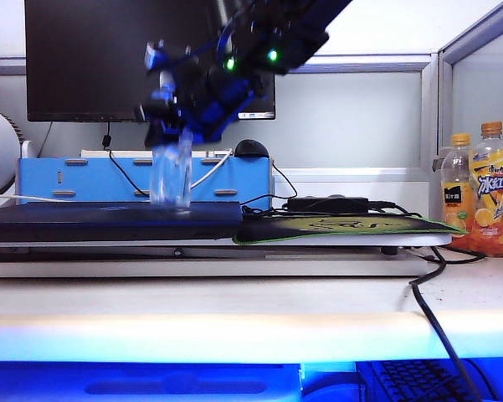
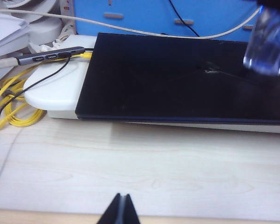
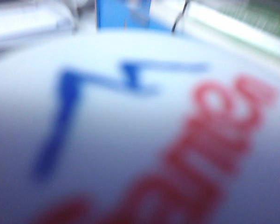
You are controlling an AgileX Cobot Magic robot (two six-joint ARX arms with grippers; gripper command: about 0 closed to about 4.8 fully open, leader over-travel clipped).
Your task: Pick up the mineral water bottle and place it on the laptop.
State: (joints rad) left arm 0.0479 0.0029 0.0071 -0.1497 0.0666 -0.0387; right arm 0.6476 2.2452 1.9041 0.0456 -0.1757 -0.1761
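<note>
Two grippers show: the right gripper (image 1: 177, 126) grips the bottle (image 1: 171, 177) by its top, upright, just over the laptop (image 1: 109, 219); the left gripper (image 2: 121, 212) sits low over the desk (image 2: 144, 168) — fingers pressed together, holding nothing.

Ext view bright, desk edge (image 1: 251, 335) glowing blue-white w/ glare; bottle (image 1: 171, 177) motion-blurred. Right wrist view fully out of focus. Left wrist view sharp, evenly lit, soft shadows.
</note>
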